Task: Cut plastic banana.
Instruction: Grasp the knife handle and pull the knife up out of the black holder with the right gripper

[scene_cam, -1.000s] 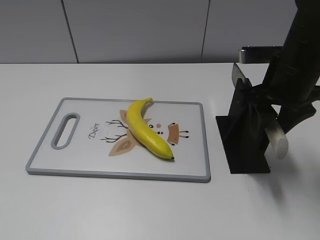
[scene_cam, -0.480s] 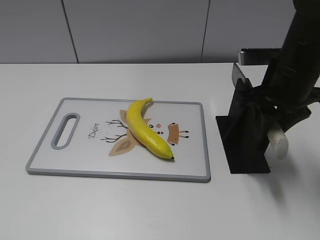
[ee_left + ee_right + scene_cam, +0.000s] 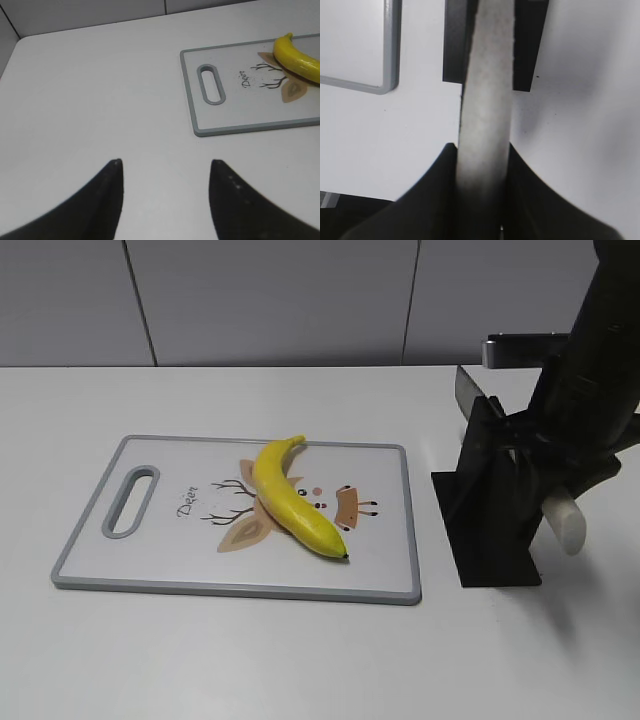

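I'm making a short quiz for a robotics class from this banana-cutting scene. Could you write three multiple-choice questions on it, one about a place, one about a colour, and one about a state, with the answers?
1. Where does the banana lie?
A. on the cutting board
B. on the bare table
C. on the black stand

2. What colour is the cutting board's rim?
A. red
B. grey
C. green

3. What is the right gripper doing?
A. hanging open over the banana
B. closed on the pale knife handle
C. pressing on the cutting board

Answers:
1. A, the exterior view shows the banana lying across the deer print in the middle of the board.
2. B, a grey band runs round the white board.
3. B, the right wrist view shows its fingers tight against both sides of the handle, by the black stand.
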Robot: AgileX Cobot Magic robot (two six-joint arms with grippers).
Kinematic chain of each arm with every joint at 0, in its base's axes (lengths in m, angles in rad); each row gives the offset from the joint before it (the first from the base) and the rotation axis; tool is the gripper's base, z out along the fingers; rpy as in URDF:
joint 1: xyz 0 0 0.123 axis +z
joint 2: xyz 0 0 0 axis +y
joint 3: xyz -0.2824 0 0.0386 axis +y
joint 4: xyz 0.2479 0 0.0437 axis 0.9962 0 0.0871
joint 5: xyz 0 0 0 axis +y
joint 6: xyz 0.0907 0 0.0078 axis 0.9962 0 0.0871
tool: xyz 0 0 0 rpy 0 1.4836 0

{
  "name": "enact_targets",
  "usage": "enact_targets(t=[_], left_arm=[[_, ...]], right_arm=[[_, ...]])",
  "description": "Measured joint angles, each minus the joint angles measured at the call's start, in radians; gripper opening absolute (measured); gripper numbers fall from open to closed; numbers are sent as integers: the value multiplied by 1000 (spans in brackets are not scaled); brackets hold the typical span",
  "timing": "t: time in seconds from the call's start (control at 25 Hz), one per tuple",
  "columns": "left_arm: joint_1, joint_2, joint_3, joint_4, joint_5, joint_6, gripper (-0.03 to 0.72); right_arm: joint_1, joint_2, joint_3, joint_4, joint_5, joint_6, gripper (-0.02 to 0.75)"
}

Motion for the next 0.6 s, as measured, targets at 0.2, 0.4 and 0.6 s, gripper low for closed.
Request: enact_targets(t=[0.2,0.4,0.6], left_arm=[[0,0,0,0,0,0,537],[0,0,0,0,0,0,537],[0,0,0,0,0,0,536]], right_arm=[[0,-68,11,-16,-15,17,188],[0,-185,-14,-63,-16,30,181],[0,-247,-14,-80,-30,30,181]])
